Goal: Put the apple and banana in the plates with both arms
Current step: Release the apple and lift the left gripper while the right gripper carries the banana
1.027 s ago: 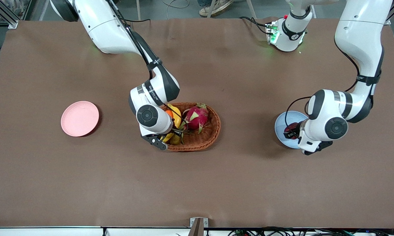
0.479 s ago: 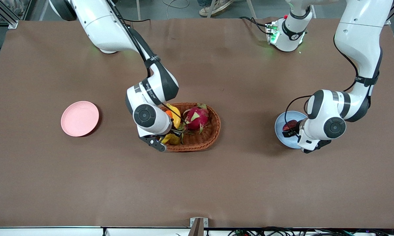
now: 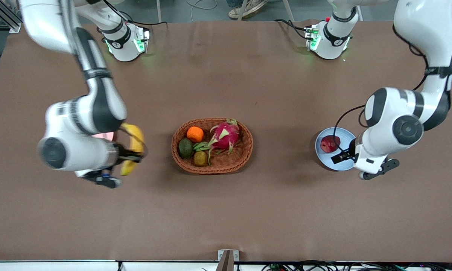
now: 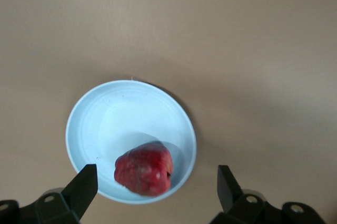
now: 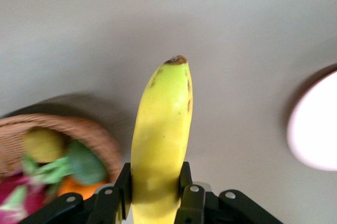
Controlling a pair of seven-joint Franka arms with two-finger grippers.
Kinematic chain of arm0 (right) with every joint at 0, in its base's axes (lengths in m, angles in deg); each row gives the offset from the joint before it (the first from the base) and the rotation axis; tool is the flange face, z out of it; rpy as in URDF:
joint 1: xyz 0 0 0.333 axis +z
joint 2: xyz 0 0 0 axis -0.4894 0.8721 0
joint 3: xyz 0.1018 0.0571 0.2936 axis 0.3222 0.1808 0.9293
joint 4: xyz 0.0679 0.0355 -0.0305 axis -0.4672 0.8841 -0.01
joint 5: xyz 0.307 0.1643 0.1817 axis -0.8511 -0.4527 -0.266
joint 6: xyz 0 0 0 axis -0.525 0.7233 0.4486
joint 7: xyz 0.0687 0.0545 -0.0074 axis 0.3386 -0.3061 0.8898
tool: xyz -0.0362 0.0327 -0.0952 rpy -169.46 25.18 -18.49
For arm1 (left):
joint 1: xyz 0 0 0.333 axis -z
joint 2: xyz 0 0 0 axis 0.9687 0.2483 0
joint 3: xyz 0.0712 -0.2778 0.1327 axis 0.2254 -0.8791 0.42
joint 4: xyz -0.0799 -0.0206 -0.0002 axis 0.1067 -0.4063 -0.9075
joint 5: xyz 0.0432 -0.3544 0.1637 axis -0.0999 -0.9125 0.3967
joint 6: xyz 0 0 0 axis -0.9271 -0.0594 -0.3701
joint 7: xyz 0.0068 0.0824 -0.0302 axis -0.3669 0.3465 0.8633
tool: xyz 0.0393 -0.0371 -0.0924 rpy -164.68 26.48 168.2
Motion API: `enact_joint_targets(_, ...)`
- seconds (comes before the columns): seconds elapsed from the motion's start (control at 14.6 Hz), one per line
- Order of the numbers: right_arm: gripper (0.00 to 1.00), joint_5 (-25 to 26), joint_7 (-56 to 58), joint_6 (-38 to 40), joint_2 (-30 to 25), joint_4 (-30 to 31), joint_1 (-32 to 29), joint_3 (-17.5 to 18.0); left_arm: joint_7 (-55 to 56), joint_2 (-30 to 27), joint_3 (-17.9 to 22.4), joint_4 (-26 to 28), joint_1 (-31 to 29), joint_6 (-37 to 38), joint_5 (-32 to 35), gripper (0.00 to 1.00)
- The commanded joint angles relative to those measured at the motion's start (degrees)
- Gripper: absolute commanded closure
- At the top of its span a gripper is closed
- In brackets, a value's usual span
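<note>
We saw the brown table (image 3: 248,210) under both arms. The right arm (image 3: 79,124) hung over the table between the wicker basket (image 3: 244,158) and the pink plate (image 5: 316,129), which was mostly hidden beneath it in the front view. The left arm (image 3: 406,120) hung over the blue plate (image 3: 344,134) at its own end of the table. The basket sat mid-table and held a dragon fruit (image 3: 224,136), an orange (image 3: 195,134), an avocado (image 3: 186,148) and a small yellow-green fruit (image 3: 200,158). We noted the right gripper (image 5: 156,187) clamped on the banana (image 3: 134,145), lifted clear of the table and close to the pink plate. The left gripper (image 4: 157,182) stood wide apart above the blue plate, grasping nothing. The apple (image 3: 329,144) rested in that blue plate, toward one edge, with the fingertips (image 4: 84,182) spread well clear on either side of it.
</note>
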State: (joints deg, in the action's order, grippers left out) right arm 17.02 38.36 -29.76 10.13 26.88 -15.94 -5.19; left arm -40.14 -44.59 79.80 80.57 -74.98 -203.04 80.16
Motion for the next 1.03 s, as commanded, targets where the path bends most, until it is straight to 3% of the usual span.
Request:
enact_joint_targets(0.0,0.74,6.2,8.8,-1.1,-6.3,9.0,-5.0,1.5,-0.5,-5.5,-0.2,-3.1,0.1,5.8,1.2,0.00)
enact_joint_targets(0.27,0.74,6.5,19.6,-2.4,-11.0,17.4,-11.7,1.5,-14.5,-12.4,0.5,-6.6,-0.7,12.4,1.1,0.00)
enact_joint_targets(0.55,0.74,8.4,26.7,-17.1,-18.3,33.7,-13.5,1.5,-26.3,-18.2,0.0,-9.9,-2.0,22.4,1.0,0.00)
enact_joint_targets(0.82,0.73,8.4,28.3,-29.1,-20.6,44.3,-14.3,1.5,-29.2,-20.7,0.5,-11.5,-1.1,27.8,-0.4,0.00)
enact_joint_targets(0.96,0.73,8.4,28.4,-33.6,-20.2,46.3,-14.3,1.5,-29.7,-21.6,1.1,-11.5,-0.8,30.8,-2.2,0.00)
